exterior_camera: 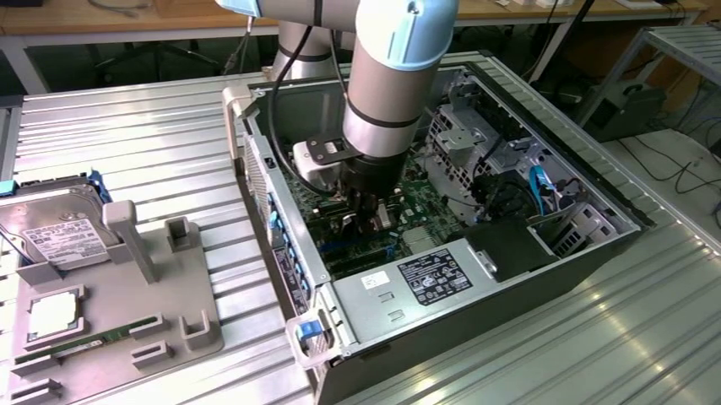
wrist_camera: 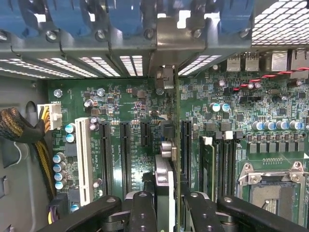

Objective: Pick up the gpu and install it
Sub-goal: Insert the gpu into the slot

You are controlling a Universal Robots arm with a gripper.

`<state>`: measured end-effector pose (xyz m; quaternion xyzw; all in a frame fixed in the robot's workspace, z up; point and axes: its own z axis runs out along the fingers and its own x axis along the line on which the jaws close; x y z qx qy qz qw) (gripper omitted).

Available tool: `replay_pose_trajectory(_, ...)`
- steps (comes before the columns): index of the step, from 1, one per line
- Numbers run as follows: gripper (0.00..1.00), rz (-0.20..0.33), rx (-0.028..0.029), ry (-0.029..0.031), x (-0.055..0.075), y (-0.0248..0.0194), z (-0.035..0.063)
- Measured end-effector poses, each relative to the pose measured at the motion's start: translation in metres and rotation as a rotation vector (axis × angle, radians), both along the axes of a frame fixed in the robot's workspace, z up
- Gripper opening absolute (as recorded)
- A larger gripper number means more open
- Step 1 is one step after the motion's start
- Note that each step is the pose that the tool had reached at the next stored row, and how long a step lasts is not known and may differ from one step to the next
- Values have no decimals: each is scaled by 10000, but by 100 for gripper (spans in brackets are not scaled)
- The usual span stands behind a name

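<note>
I have the gripper (exterior_camera: 370, 213) down inside the open computer case (exterior_camera: 586, 253), its fingers (wrist_camera: 143, 212) clamped on the gpu (wrist_camera: 165, 188). The card stands on edge over the green motherboard (wrist_camera: 217, 96), among its black expansion slots (wrist_camera: 124, 150). On the worktop (exterior_camera: 135, 126), well apart, a grey holder (exterior_camera: 124, 295) carries the hard drive (exterior_camera: 56, 232).

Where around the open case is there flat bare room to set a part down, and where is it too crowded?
Free: the ribbed metal table between the parts tray and the computer case, and beyond the case at the exterior view's right. Crowded: the motherboard around the tool holding the gpu.
</note>
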<state>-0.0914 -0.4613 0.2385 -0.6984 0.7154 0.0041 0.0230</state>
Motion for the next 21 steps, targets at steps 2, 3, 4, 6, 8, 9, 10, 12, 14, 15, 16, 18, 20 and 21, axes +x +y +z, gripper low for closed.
replay_pose_trajectory(2, 28, 0, -1, 1, 0, 0, -2)
replay_pose_trajectory(3, 28, 1, 0, 0, 0, 0, -3)
replay_pose_trajectory(4, 28, 1, 2, -1, 0, 1, -4)
replay_pose_trajectory(6, 28, 0, 3, -1, 0, 0, -4)
replay_pose_trajectory(8, 28, 0, 4, -2, 0, 1, -5)
replay_pose_trajectory(9, 28, 0, 4, -3, -1, 1, -5)
replay_pose_trajectory(10, 28, 0, 3, -4, -3, 1, -4)
replay_pose_trajectory(12, 28, 2, 4, -10, -4, 1, -5)
replay_pose_trajectory(14, 28, 0, 1, -15, -5, 2, -5)
replay_pose_trajectory(15, 28, 0, -1, -17, -6, 2, -5)
replay_pose_trajectory(16, 28, 1, -5, -19, -6, 3, -5)
replay_pose_trajectory(18, 28, 0, -12, -23, -7, 6, -4)
replay_pose_trajectory(20, 28, 1, -15, -30, -7, 9, -4)
replay_pose_trajectory(21, 28, 1, -17, -33, -8, 11, -5)
